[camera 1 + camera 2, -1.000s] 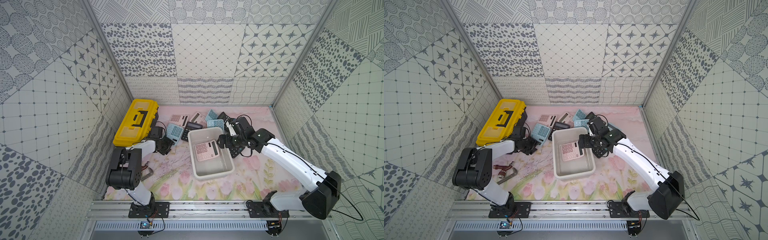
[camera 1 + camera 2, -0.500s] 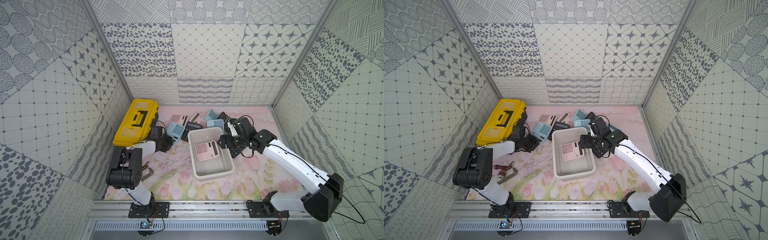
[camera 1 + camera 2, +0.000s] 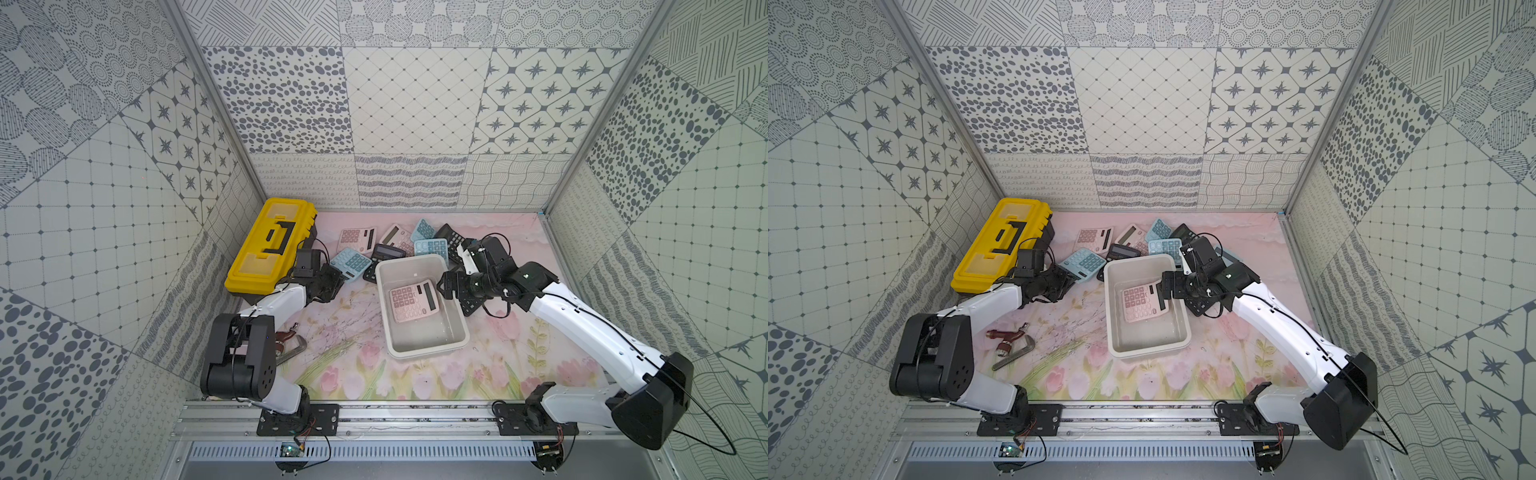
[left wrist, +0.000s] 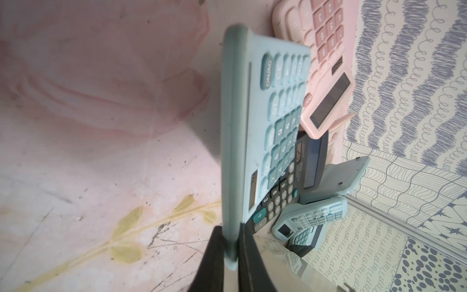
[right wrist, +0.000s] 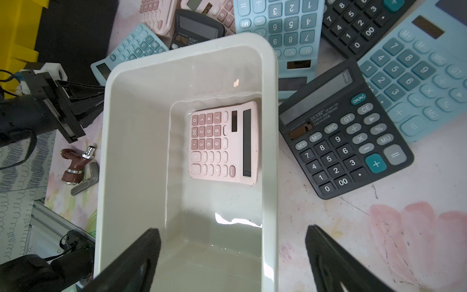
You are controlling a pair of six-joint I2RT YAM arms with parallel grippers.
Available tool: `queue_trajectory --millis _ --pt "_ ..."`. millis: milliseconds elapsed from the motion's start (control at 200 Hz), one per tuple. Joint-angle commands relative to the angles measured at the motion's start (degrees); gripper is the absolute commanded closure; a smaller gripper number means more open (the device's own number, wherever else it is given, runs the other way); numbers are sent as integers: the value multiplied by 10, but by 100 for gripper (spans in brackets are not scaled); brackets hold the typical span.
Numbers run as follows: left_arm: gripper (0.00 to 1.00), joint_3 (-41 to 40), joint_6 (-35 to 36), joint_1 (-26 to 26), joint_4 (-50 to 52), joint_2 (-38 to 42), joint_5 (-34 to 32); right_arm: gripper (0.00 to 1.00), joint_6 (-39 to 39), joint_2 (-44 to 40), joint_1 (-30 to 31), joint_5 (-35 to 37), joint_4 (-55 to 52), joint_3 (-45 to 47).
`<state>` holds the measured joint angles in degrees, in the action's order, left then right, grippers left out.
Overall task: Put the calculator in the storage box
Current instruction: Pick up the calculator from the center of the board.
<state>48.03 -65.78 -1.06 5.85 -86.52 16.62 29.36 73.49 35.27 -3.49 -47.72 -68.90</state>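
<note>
In the left wrist view my left gripper [image 4: 231,232] is shut on the near edge of a light blue calculator [image 4: 252,126]. In both top views that calculator [image 3: 352,262] [image 3: 1084,262] lies left of the storage box, partly over a black one. The storage box [image 3: 419,266] [image 3: 1142,262] is a white tub on the mat. A pink calculator [image 3: 413,300] [image 5: 223,142] lies flat inside it at the far end. My right gripper [image 3: 451,286] [image 5: 232,252] hovers open over the box's right rim [image 5: 270,151] with nothing in it.
A yellow toolbox [image 3: 270,245] stands close behind my left arm. Several pink, blue and black calculators [image 3: 415,241] are heaped behind the box. One black calculator [image 5: 346,131] lies right of the box under my right wrist. A maroon nozzle and metal tool [image 3: 1007,336] lie front left.
My left gripper's jaws have closed onto the blue calculator's edge. The right arm has barely shifted and stays open over the box.
</note>
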Motion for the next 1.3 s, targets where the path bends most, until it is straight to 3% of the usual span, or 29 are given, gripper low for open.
queue_trajectory --millis 0,465,630,775,920,1066,1296 --pt "100 7 28 1 51 54 -13 3 1 -16 -2 -3 18 7" --pt "100 84 105 1 182 222 -31 3 7 -10 -1 -61 42 -8" --pt "100 115 105 1 176 241 47 3 18 -8 -1 -102 68 -10" --pt "100 113 57 -7 158 256 102 7 48 4 -2 -150 123 -9" --pt "100 81 -33 -30 108 293 98 13 125 18 -1 -219 273 27" --pt "100 45 -112 -82 52 341 35 15 187 28 0 -230 405 61" --pt "100 31 -155 -181 -2 354 -40 17 243 38 2 -215 549 94"
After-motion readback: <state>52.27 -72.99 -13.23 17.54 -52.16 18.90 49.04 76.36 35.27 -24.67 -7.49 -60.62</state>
